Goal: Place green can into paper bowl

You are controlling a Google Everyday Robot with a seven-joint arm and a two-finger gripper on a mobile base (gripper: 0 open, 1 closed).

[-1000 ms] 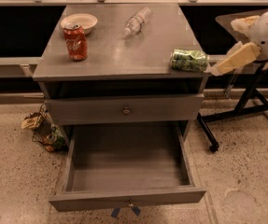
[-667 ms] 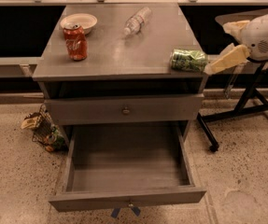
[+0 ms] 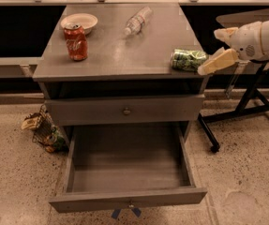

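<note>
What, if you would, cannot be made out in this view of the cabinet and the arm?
- Camera view: whether the gripper touches the green can; its tip overlaps the can's right end.
- Camera view: part of the near rim of the paper bowl, hidden behind the red can.
- Camera view: the rest of the arm, cut off by the right edge.

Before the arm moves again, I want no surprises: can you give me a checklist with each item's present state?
1. Green can in view, lying on its side near the cabinet top's right edge: ok.
2. Gripper at the can's right end: ok.
3. Grip on the can: none.
4. Paper bowl upright at the far left corner: ok.
5. Approach to the bowl free: not ok, the red cola can stands just in front of it.
6. Water bottle off the direct line: cannot tell.
</note>
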